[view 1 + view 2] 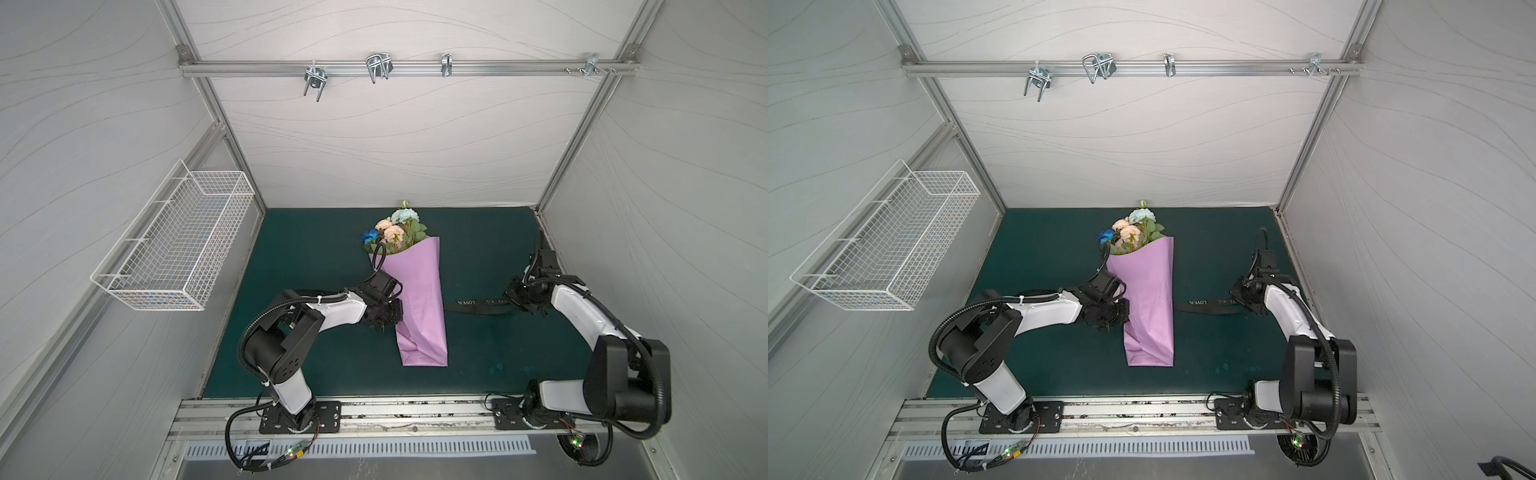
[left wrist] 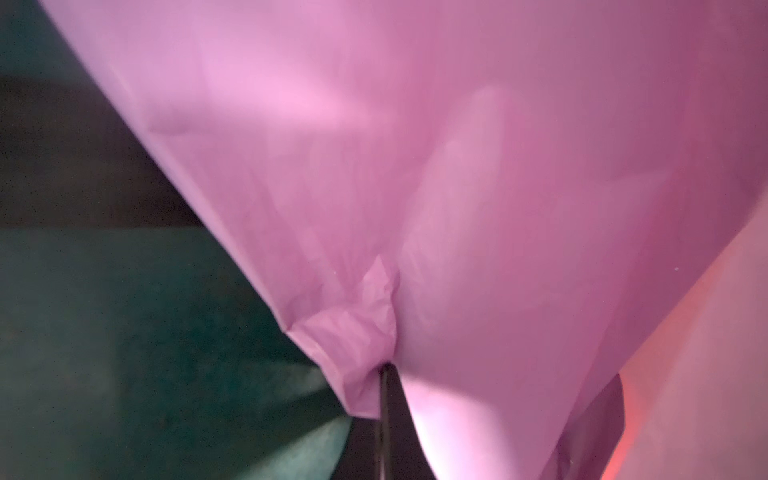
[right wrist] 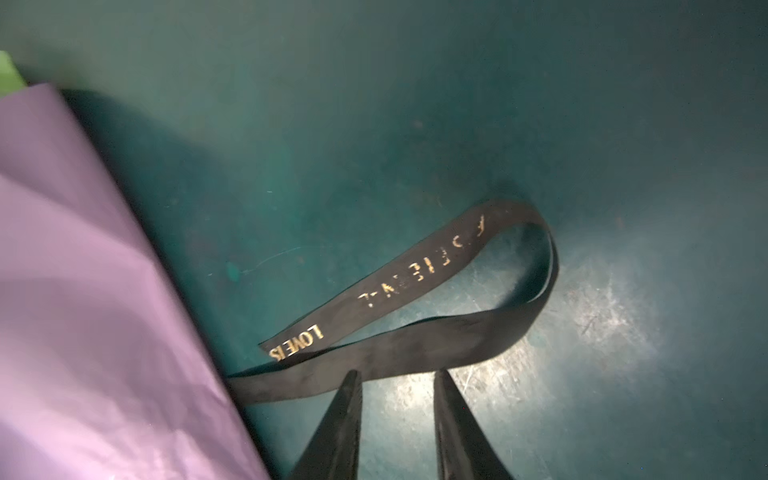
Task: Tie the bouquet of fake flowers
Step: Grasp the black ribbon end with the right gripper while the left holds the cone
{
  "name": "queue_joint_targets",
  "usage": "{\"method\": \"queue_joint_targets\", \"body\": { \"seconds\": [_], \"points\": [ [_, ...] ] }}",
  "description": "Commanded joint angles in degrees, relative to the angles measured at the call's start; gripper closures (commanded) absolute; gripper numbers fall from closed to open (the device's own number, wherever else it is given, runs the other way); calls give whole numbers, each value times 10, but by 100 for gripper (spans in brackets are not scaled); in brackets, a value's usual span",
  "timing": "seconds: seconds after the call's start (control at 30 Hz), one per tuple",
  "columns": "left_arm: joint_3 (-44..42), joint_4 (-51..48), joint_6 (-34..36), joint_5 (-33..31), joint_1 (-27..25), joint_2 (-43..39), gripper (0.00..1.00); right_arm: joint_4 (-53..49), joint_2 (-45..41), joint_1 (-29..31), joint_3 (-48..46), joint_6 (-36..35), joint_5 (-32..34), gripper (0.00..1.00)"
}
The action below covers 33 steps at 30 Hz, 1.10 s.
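— Lilac paper: is there just one wrapper?
— One lilac paper sheet (image 1: 419, 299), rolled into a cone and lying flat on the dark green desk (image 1: 311, 257). It holds the one bouquet of fake flowers (image 1: 395, 232), which lies toward the desk's far edge in both top views. The heads and green leaves stick out of the cone's wide mouth, and the stems are hidden inside.
— How many blooms?
— One deep blue rose, one pale blue-white rose, and a peach cluster I cannot count apart.
— And ribbon?
— One black ribbon with gold lettering (image 3: 415, 274), on the desk to the cone's right. One strand runs under the paper's edge and the rest doubles back in a loop, so the loose end lies near the paper.
— The arms?
— Two. The left fingers (image 2: 387, 374) are pressed together on a fold of the lilac sheet at the cone's left edge. The right fingers (image 1: 514, 303) stand partly apart with their tips at the ribbon's lower strand, gripping nothing.
— Any other containers?
— One white wire basket (image 1: 178, 249) is fixed to the left wall. Four metal hooks (image 1: 378, 68) hang on the rail across the back wall.
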Motion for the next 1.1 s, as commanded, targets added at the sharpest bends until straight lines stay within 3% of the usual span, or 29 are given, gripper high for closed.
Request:
{"method": "queue_joint_targets", "body": {
  "seconds": [0.0,0.53,0.6,0.73,1.07],
  "points": [
    [-6,-58,15,7,2,20,100,38,29,2,-9,18,12,68],
    [-9,-55,5,16,1,21,100,82,130,-8,16,43,56,62],
    [-9,-55,6,18,2,20,100,87,145,-18,22,45,59,70],
    [-6,-61,12,21,1,17,100,100,166,-51,43,40,60,100],
    [25,-83,47,44,2,35,100,88,166,-144,135,16,8,100]
  ]
}}
